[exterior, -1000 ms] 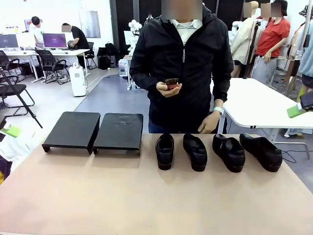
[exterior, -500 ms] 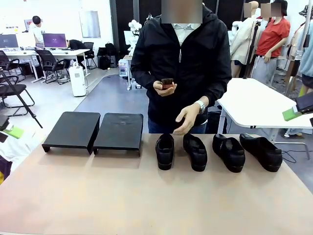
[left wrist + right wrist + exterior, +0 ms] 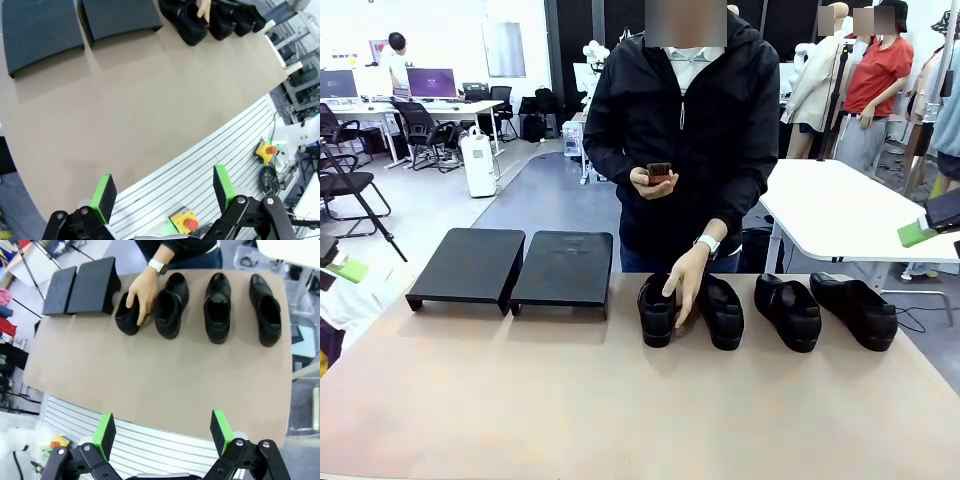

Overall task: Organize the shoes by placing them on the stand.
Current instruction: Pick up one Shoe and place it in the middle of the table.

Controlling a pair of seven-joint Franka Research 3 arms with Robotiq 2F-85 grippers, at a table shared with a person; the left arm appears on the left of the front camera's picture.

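Note:
Four black shoes stand in a row at the far right of the tan table: the leftmost shoe (image 3: 655, 312) (image 3: 126, 317), a second shoe (image 3: 725, 315) (image 3: 171, 305), a third (image 3: 788, 312) (image 3: 217, 307) and a fourth (image 3: 855, 312) (image 3: 265, 310). The person's hand (image 3: 685, 285) (image 3: 140, 292) reaches down between the two left ones and touches the leftmost. The stand is two black platforms, one (image 3: 468, 265) beside the other (image 3: 563, 267), at the far left, with bare tops. My left gripper (image 3: 163, 192) and right gripper (image 3: 162, 433) hang open high over the near edge, holding nothing.
The person stands at the far side and holds a small brown-and-red block (image 3: 660, 173) in the other hand. The tan table (image 3: 620, 400) is bare on its near half. A white table (image 3: 850, 205) stands behind on the right. A red stop button (image 3: 189, 223) sits on the slatted base below.
The person's free hand has come down from beside the body onto the two left shoes. Both grippers stay open, the left one still and the right one moving.

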